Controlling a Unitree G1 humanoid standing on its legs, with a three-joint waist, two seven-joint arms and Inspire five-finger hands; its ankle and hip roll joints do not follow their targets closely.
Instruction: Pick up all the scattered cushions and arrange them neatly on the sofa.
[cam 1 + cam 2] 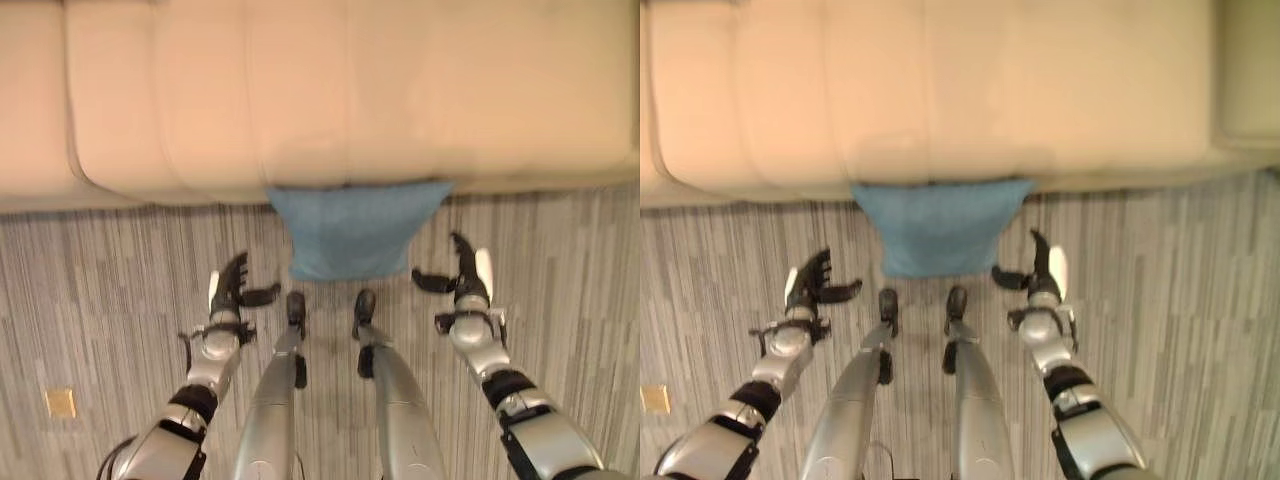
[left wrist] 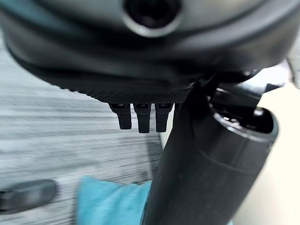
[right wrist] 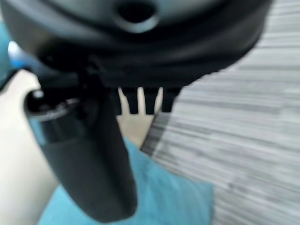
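Currently my left hand (image 1: 232,290) and right hand (image 1: 462,272) hang over the striped grey carpet (image 1: 100,290), fingers straight, thumbs spread, holding nothing. Between them lies the square blue fabric cushion (image 1: 355,228), its far edge against the beige upholstered sofa (image 1: 330,90).

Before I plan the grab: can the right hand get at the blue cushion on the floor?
Probably yes: the right hand hangs open just beside the blue cushion, with bare floor between them.
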